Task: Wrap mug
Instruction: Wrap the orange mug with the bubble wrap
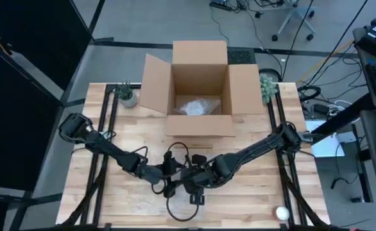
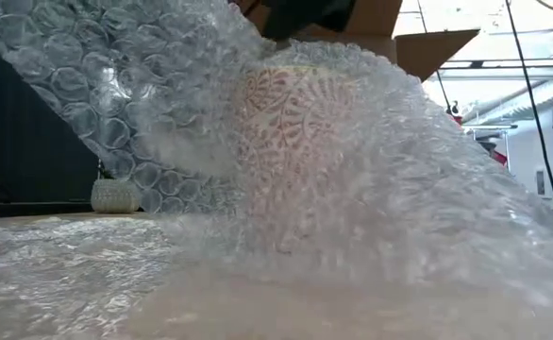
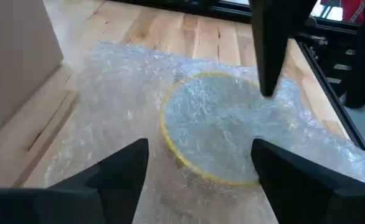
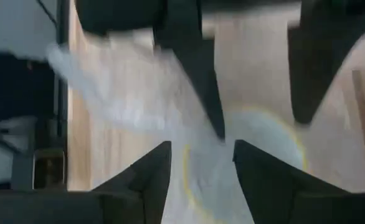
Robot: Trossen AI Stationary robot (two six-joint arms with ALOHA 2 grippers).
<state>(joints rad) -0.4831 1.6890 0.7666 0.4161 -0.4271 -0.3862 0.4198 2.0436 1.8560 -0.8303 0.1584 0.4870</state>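
A: Start at the grippers. The left gripper [image 3: 198,171]?

B: Fingers spread wide, nothing between them. It hangs over the mug [image 3: 223,127], which shows through the bubble wrap [image 3: 114,112] as a yellow-rimmed circle, mouth up. Probably open so it can press or pinch a fold next.

A: The right gripper [image 4: 201,165]?

B: Fingers parted only a little, pointed at the same yellow rim. Whether a bit of film sits between them, cannot tell; the view smears there. From above, both grippers meet at the near middle of the table [image 1: 111,199], almost touching, arms reaching in from either side.

A: And the mug itself?

B: Low camera: upright, pale with a leafy pattern, wrap draped over the top and one flap lifted high on the left. Covered, not yet closed up underneath, I'd judge.

A: Farther out?

B: An open cardboard box [image 1: 199,90] at the far middle, some crumpled wrap already inside; likely where the bundle goes. A small potted plant [image 1: 126,95] stands left of it, another plant [image 1: 267,86] right. A small white ball [image 1: 282,212] sits near the right front corner.
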